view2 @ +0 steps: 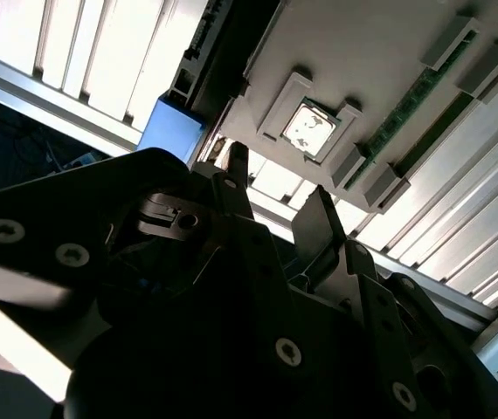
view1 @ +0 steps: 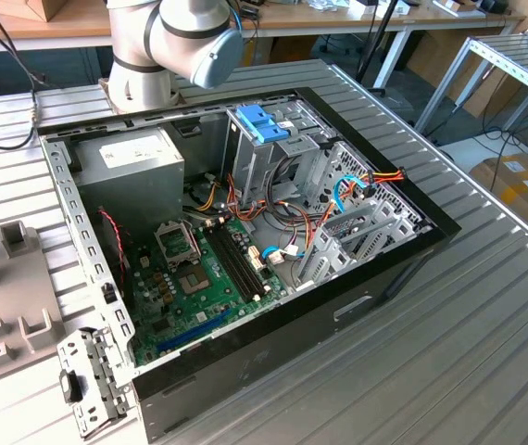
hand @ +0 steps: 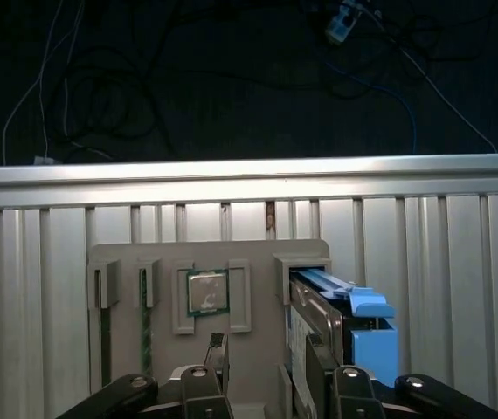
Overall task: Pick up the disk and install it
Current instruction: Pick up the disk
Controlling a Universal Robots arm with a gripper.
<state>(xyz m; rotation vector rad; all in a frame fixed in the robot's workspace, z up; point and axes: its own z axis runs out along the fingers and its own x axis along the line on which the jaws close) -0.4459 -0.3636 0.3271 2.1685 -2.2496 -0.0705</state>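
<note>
The disk (hand: 319,305), a flat dark metal hard drive with a pale label and blue plastic side rails, stands on its edge in an end slot of a grey moulded plastic holder (hand: 127,262). The holder lies on a ribbed silver metal table (hand: 39,262). A square silver processor chip (hand: 207,292) sits in a neighbouring pocket of the holder, and thin green memory sticks (hand: 145,336) stand in narrow slots beyond it. The arm's black gripper (hand: 266,345) hangs over the holder with its two fingers (hand: 217,349) spread well apart and nothing clamped between them. One finger is close to the disk's labelled face, though it is unclear whether it touches. In the second wrist view the gripper (view2: 277,175) again shows a clear gap between its fingers, with the chip (view2: 308,131) beyond. In the exterior view an open black computer case (view1: 412,250) lies on the table (view1: 486,352), with a green motherboard (view1: 199,278) and a grey boxy power supply (view1: 139,158) inside. The holder (view1: 5,278) is at the exterior view's left of the case.
</note>
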